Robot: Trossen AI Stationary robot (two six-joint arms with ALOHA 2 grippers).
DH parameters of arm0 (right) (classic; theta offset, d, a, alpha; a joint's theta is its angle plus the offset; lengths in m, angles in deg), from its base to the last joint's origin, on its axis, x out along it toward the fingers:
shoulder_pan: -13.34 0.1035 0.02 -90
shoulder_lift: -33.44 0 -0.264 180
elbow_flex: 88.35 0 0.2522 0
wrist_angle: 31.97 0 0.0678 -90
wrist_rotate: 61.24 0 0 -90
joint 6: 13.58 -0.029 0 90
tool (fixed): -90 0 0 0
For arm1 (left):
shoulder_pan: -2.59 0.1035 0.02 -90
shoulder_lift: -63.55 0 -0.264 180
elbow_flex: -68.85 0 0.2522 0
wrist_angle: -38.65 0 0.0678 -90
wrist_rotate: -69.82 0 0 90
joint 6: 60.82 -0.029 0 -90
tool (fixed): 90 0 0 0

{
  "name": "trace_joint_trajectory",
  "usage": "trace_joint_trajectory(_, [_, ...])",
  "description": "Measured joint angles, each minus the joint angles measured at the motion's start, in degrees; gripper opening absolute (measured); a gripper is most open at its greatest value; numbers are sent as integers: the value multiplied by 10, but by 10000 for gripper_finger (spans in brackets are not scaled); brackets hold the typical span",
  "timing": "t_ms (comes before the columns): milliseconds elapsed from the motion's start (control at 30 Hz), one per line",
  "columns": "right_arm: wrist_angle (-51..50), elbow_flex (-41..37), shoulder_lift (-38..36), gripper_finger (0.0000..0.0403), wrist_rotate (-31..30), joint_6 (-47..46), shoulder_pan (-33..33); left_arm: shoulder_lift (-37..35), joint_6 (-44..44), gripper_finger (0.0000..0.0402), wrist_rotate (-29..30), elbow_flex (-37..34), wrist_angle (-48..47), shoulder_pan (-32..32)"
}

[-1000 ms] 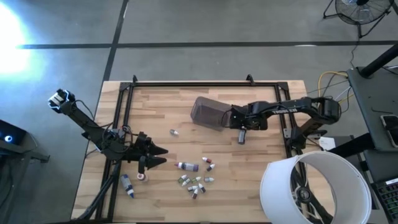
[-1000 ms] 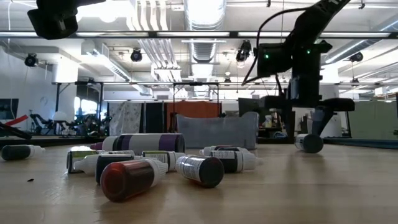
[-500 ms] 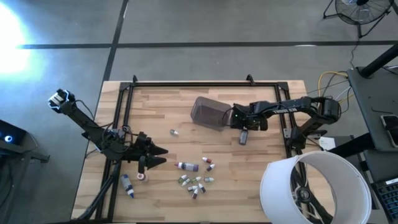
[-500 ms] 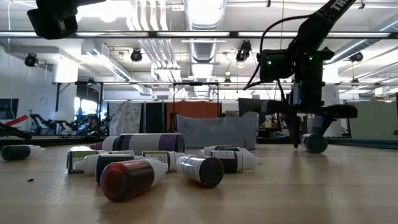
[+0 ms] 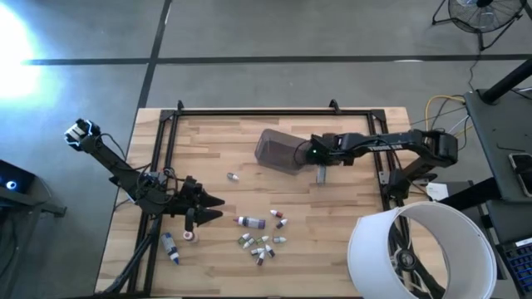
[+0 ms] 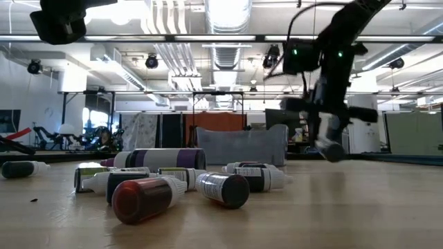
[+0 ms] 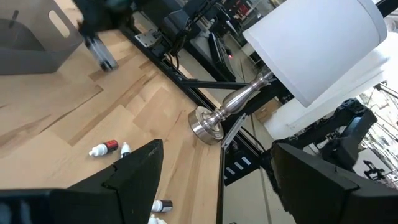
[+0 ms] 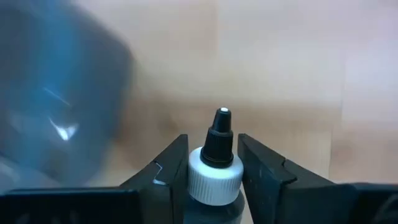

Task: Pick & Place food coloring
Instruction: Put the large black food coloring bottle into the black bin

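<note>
High view: two arms at one wooden table [image 5: 208, 141], one grey see-through tub [image 5: 278, 151] near the middle. The right gripper [image 5: 322, 159] sits just beside the tub's right end, w/ one dark dropper bottle [image 5: 320, 173] between its fingers. Right wrist view confirms — both fingers [image 8: 171, 169] press the bottle's white collar, black nozzle w/ white tip poking out ahead, blurred tub to one side. Low view shows that bottle [image 6: 330, 147] lifted clear of the tabletop, tilted, to the right of the tub.

Rest of the food coloring lies loose on the near half of the table: a cluster [image 5: 262, 239] of approx. nine or ten small bottles — exact count cannot be told from above — incl. one longer white bottle w/ purple band [image 5: 248, 222]. One tiny bottle [image 5: 233, 177] lies alone, left of the tub. One blue-grey bottle [image 5: 170, 247] and one small reddish one [image 5: 191, 237] lie at the table's left edge.

Left gripper [image 5: 212, 208] hovers near that left edge, fingers spread wide, nothing held.

Labels on the bottles are too small to read; no brand legible.
</note>
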Motion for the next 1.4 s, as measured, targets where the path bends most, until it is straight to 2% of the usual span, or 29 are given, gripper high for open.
trace_joint_trajectory(167, [-7,38,-31,106,-178,19,28,0,8,275,0,0,0,0])
trace_joint_trajectory(300, [2,72,-49,106,-348,99,76,0,13,275,0,0,0,0])
trace_joint_trajectory(400, [19,99,-50,106,-425,173,109,0,17,275,0,0,0,0])
trace_joint_trajectory(500, [89,108,-50,106,-441,271,133,0,19,275,0,0,0,0])
trace_joint_trajectory(567, [181,100,-49,107,-440,336,148,0,19,275,0,0,-2,0])
trace_joint_trajectory(700, [335,64,-46,110,-414,399,168,0,20,275,0,0,-3,0])
trace_joint_trajectory(900, [362,13,-21,113,-414,364,187,0,32,275,0,0,-3,0])
trace_joint_trajectory(1100, [451,-31,5,114,-413,345,192,0,51,275,0,0,-5,0])
trace_joint_trajectory(1400, [469,-38,59,127,-412,344,195,0,90,275,0,0,-10,0])
